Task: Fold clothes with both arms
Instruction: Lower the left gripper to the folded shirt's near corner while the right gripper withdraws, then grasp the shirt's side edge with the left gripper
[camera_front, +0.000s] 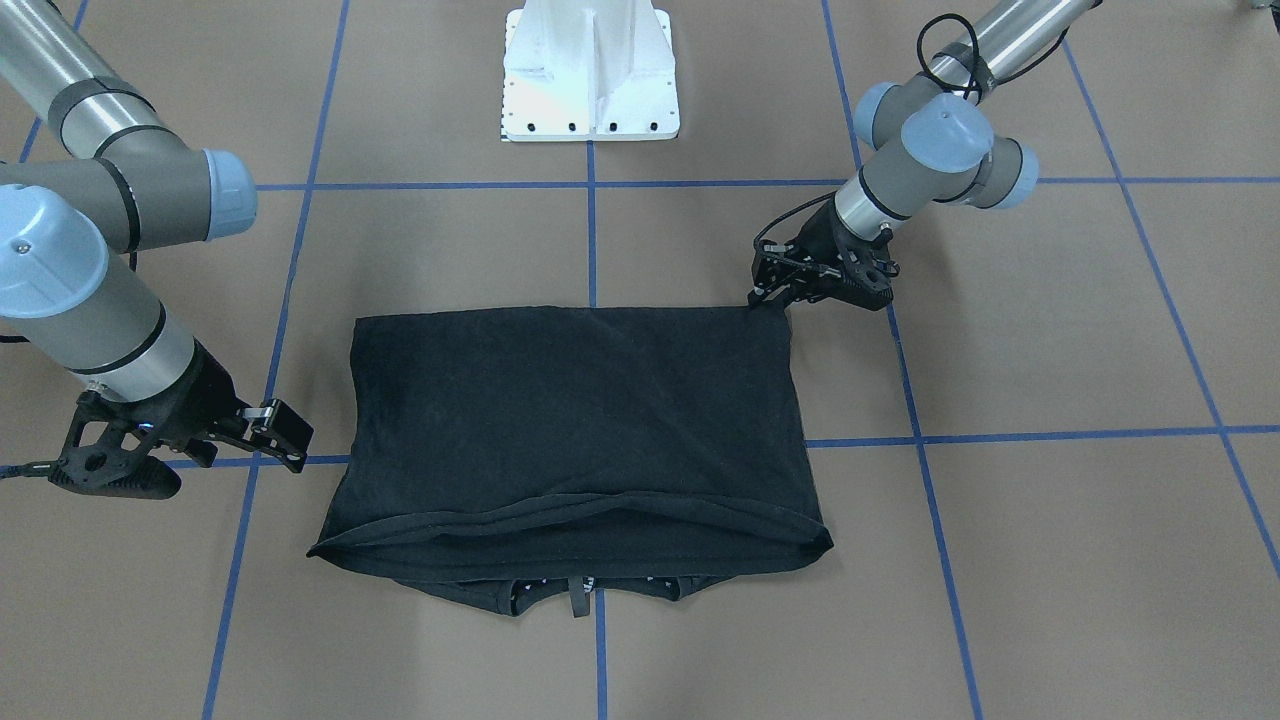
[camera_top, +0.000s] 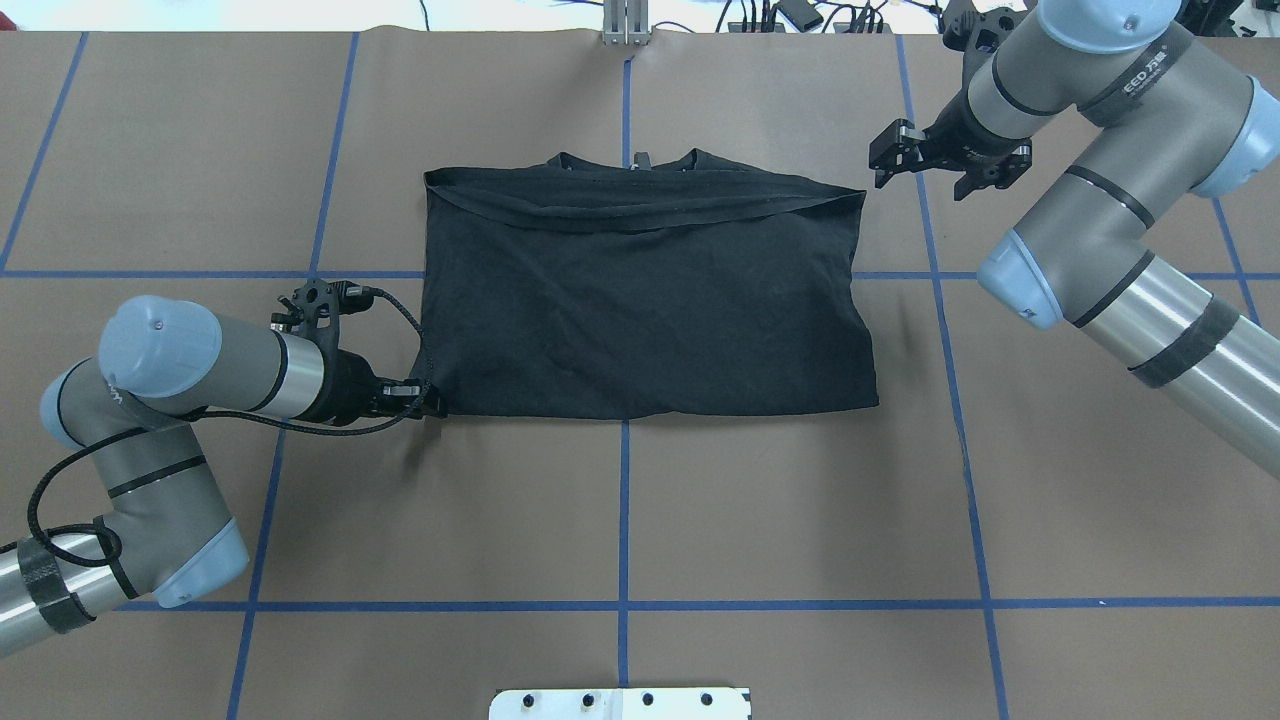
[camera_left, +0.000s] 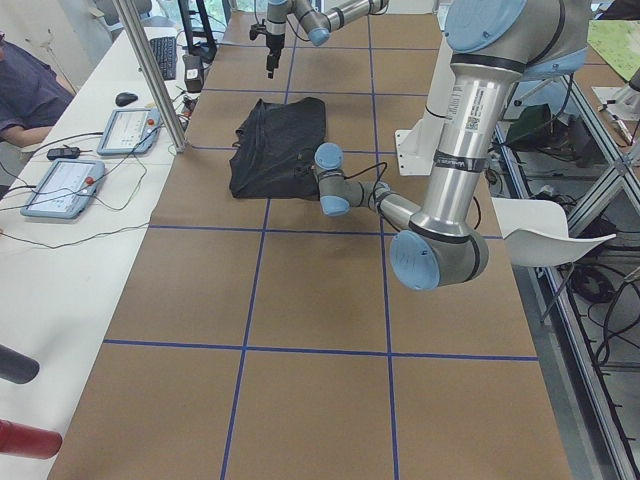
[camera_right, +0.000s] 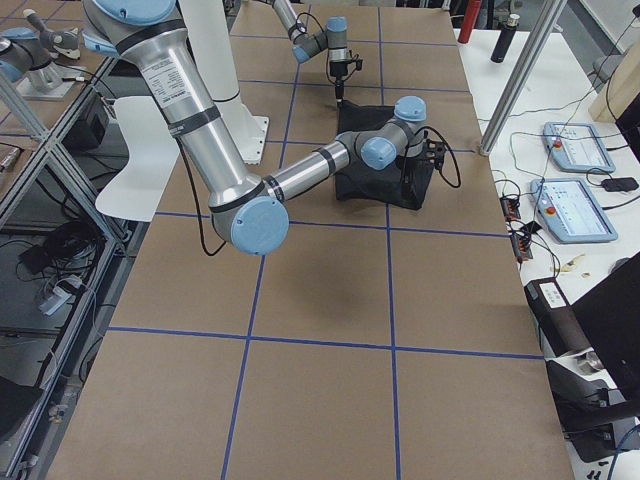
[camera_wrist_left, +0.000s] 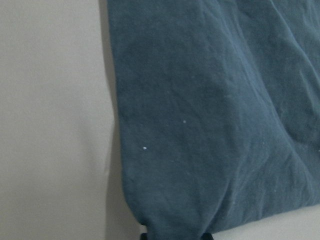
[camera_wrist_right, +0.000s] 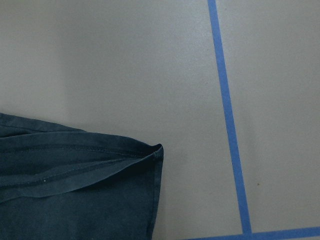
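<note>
T-shirt (camera_top: 640, 300) lies folded across and flat at the middle of the bench (camera_top: 780, 520); its collar (camera_top: 628, 160) pokes out under the folded-over edge, on the side far from the white base (camera_top: 620, 703); left end effector (camera_top: 432, 405) sits low at the near left corner; my left wrist view shows that corner between its tips, so I log it as still closing on the cloth; right end effector (camera_top: 932, 165) hangs just off the far right corner, jaws spread, holding nothing, clear of the fabric.
</note>
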